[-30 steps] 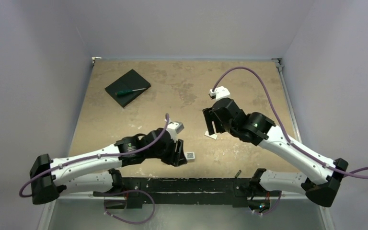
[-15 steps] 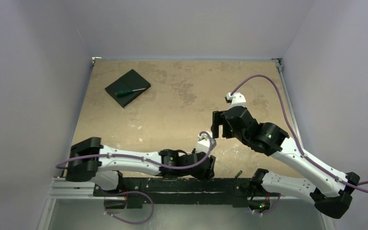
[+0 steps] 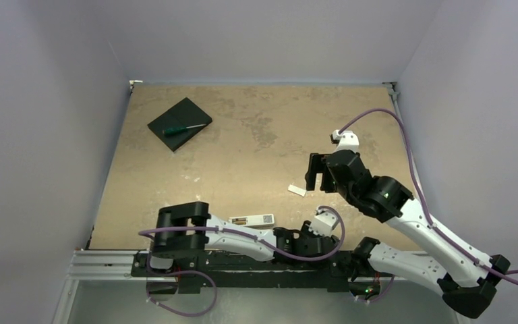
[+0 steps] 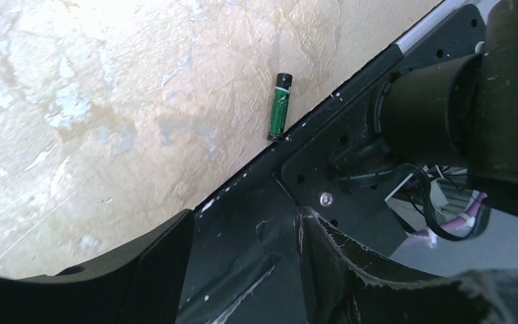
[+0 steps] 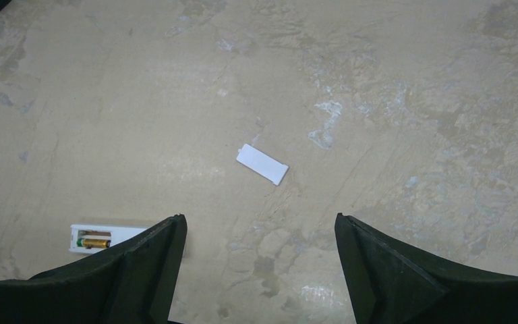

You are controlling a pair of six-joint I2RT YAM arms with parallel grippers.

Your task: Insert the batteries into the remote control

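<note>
Far left, back of table [image 3: 256,115]: black square pad [image 3: 185,111] with green-handled screwdriver [image 3: 175,130] lying across it, well apart from the work. Judged parked there as not needed for this step.

Centre-left, near the front edge: remote control [image 3: 251,220] lying flat, back side up, cover off, compartment exposed. In the right wrist view: seated battery [image 5: 96,241] in the bay, gold end showing; other end of the remote partly hidden behind a finger, second slot looks empty. Judged laid back-up so as to take cells from above.

Just right of that: small white battery cover [image 3: 297,191], flat on the table, apart from the remote. In all likelihood set aside to keep the bay open.

Further right, at the front edge: left gripper [image 4: 243,223], arm stretched low across the base. Jaws parted, nothing between them. Ahead in the left wrist view: loose battery [image 4: 281,106], lying on the table, one end touching the black rail [image 4: 317,145]. Reach judged aimed at collecting this cell; rail alongside likely to hinder a clean pinch.

Rightmost: right gripper [image 5: 257,223], hovering above the cover, jaws spread wide, empty. Judged standing clear to leave room for the other arm.

Task judged roughly half done: one cell in, one on the table, cover not yet refitted.
</note>
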